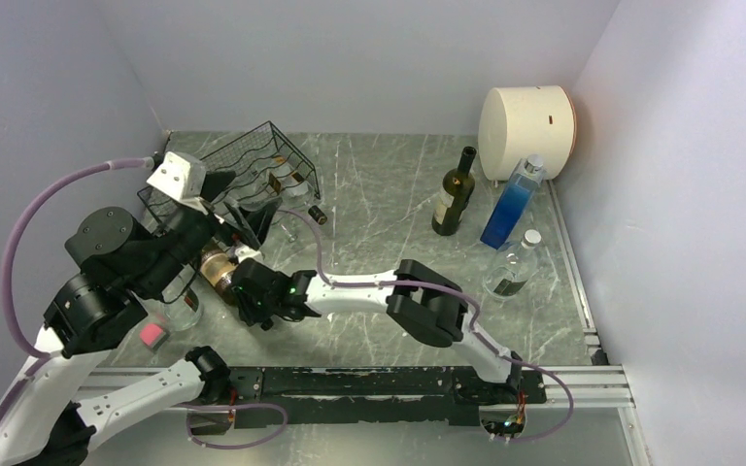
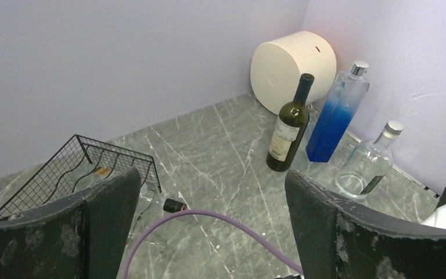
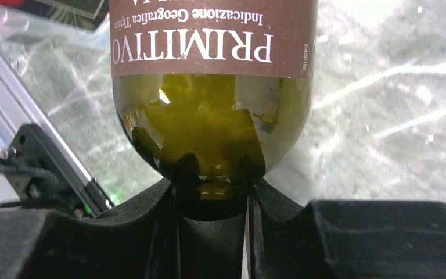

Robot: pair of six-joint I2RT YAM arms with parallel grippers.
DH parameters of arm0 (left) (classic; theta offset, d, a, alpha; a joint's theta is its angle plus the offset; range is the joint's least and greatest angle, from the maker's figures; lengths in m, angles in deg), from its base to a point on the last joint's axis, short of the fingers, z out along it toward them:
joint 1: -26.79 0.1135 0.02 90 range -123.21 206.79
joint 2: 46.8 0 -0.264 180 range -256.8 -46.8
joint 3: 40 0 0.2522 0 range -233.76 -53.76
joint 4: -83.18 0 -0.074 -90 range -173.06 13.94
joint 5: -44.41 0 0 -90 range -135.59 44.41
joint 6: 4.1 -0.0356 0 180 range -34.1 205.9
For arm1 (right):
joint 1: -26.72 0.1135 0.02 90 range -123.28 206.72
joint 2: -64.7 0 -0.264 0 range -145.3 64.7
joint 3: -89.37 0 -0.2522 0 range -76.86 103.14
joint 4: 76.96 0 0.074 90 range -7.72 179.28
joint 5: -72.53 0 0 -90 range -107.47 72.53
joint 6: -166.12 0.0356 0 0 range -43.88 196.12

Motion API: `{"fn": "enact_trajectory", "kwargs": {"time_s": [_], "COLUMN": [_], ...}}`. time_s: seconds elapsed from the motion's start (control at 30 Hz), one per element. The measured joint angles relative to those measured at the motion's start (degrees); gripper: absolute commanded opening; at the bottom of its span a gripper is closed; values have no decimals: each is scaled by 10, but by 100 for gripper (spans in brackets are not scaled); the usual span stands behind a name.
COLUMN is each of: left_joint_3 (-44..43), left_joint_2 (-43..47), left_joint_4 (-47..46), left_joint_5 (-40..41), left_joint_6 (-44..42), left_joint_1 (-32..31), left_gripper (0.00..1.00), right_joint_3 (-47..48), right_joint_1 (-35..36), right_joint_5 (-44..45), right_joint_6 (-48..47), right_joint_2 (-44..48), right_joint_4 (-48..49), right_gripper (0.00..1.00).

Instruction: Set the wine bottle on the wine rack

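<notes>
Right jaws: clamped on neck of wine bottle (image 3: 209,133)
Left jaws: apart (wide)
Wine rack (image 1: 253,170): near the bottle

The left arm (image 1: 92,306) rises from its base at the near left corner, folds back at the elbow and reaches forward with the wrist held high. The left pincer (image 2: 213,226) is spread wide, its two dark, scuffed fingers (image 2: 99,224) far apart and holding nothing. The right arm (image 1: 359,289) stretches low and leftward from its base, with the elbow bent. The right pincer (image 3: 212,203) is clamped tight around the neck of a wine bottle (image 3: 209,116), one finger on each side.
</notes>
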Motion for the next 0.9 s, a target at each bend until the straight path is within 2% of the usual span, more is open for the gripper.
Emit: {"fn": "enact_trajectory", "kwargs": {"time_s": [0.33,0.53,0.67,0.9], "left_joint_3": [-2,-7,-11,-13], "left_joint_2": [-17,-26,-28,-29], "left_joint_4": [12,14,15,15], "left_joint_5": [-5,-6,-12,-21], "left_joint_6": [0,0,0,1], "left_joint_1": [0,0,0,0], "left_gripper": [98,98,98,98], "right_joint_3": [104,184,245,278], "right_joint_1": [-27,-46,-50,-47], "right_joint_5": [4,6,4,9], "right_joint_6": [13,14,18,27], "right_joint_2": [-78,-132,-174,-198], "right_joint_4": [2,-2,-7,-5], "right_gripper": [24,28,34,46]}}
